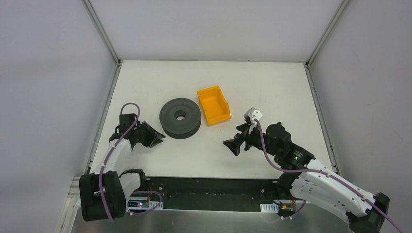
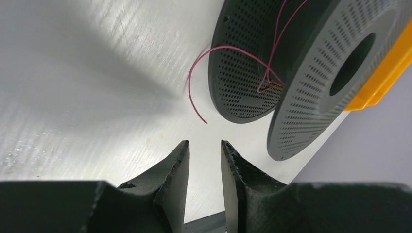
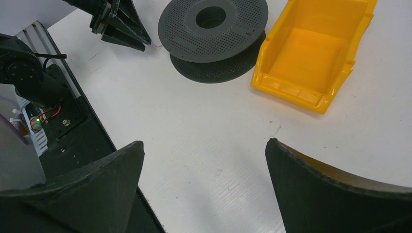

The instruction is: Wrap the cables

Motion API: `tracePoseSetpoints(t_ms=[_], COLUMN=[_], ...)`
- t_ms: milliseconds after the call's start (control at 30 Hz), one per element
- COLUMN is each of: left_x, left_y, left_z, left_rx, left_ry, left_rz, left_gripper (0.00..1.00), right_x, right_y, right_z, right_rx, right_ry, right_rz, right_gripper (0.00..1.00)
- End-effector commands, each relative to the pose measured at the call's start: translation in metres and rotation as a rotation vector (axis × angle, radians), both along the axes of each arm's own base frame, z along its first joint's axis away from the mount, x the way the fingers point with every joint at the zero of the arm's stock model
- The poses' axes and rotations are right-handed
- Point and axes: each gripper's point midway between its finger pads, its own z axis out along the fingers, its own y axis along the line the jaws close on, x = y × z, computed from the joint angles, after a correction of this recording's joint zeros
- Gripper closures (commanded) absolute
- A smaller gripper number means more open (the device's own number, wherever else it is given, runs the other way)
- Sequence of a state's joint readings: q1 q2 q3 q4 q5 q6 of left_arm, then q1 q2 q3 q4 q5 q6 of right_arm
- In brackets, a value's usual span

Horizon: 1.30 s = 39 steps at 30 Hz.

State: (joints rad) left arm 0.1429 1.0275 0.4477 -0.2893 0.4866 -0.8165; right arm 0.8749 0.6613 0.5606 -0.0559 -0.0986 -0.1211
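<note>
The cable (image 2: 214, 48) is a hair-thin reddish wire. It loops out from between the flanges of a dark grey perforated spool (image 2: 243, 68) and its free end lies on the table just ahead of my left fingertips. The wire is too thin to make out in the top view. The spool (image 1: 180, 118) lies flat at mid-table. My left gripper (image 1: 155, 137) sits just left of it, and the left wrist view (image 2: 205, 143) shows its jaws a narrow gap apart and empty. My right gripper (image 1: 233, 145) is wide open and empty (image 3: 204, 143) above bare table, to the right of the spool (image 3: 214, 24).
An orange bin (image 1: 214, 105) stands open and empty just to the right of the spool; it also shows in the right wrist view (image 3: 311, 53). A black base rail (image 1: 209, 189) runs along the near table edge. Grey walls enclose the table on three sides.
</note>
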Motion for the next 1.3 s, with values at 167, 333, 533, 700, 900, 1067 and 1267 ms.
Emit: tracePoseSetpoints(t_ms=[167,333,533,700,900,1067,1267], left_x=[0.006,0.023,0.053,0.062,0.077,0.094,0.106], left_y=[-0.006,0.003,0.013,0.025,0.034,0.039,0.038], left_z=[-0.027,-0.038,-0.03,-0.028,-0.017,-0.004,-0.004], left_rx=[-0.022,0.018,0.07,0.143,0.215,0.257,0.257], left_ry=[0.072,0.068,0.008,0.004,-0.051,-0.102,-0.103], left_rz=[0.062,0.091,0.102,0.097,0.06,0.032,0.008], left_gripper=[0.74,0.83,1.0,1.0,1.0,1.0,1.0], right_x=[0.001,0.0,0.0,0.0,0.0,0.0,0.001], right_y=[0.004,0.004,0.002,0.003,0.004,0.004,0.005], right_z=[0.011,0.011,0.01,0.009,0.007,0.006,0.006], right_rx=[0.041,0.041,0.04,0.036,0.031,0.027,0.027], right_ry=[-0.026,-0.028,-0.03,-0.029,-0.024,-0.021,-0.02], right_rz=[0.011,0.01,0.007,0.01,0.014,0.016,0.014], right_gripper=[0.01,0.01,0.01,0.01,0.01,0.01,0.01])
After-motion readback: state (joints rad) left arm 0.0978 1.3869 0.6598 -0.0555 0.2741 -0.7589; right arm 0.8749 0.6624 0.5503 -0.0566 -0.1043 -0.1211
